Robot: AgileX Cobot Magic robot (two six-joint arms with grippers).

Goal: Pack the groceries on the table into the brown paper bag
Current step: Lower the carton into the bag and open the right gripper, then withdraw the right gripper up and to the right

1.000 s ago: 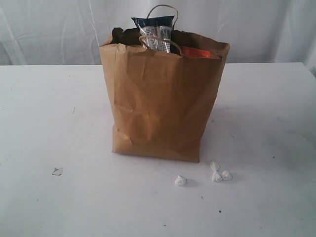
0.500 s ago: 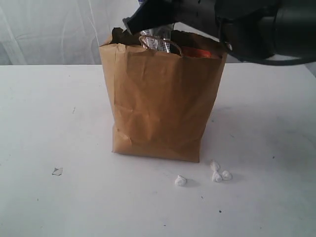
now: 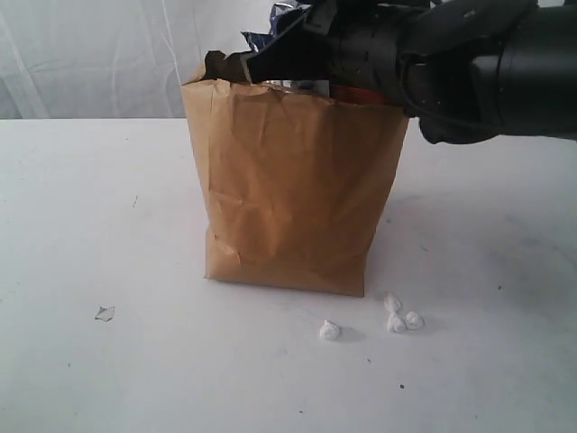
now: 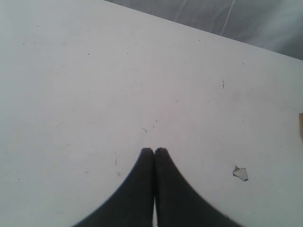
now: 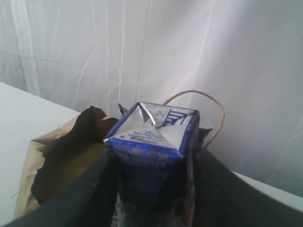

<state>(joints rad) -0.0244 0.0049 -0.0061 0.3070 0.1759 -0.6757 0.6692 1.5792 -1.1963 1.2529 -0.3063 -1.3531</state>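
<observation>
Right wrist view shows the blue packet (image 5: 151, 142) upright between the two dark fingers of the right gripper (image 5: 154, 189), which are opening, so its hold on the packet is loosening. Below it lies the open mouth of the bag (image 5: 52, 156) with its ragged rim, and one loop handle (image 5: 210, 101) arches behind the packet. In the exterior view the right arm reaches from the right across the top of the bag, which stands upright on the table (image 3: 90, 225). The packet's shiny top shows above the rim. Around the bag only small white scraps (image 3: 397, 316) lie on the table, so this is probably the last drop and the task seems near its end. To do it well, bring the packet clear of rim and handle, over a free gap among what is already inside, and lower it before the jaws part fully — let go from high up, it could perch on the edge or tip out. The paper is light and creased, so the arm should not push the wall. The left gripper (image 4: 154, 153) hovers over the table — fingers pressed together, holding nothing
</observation>
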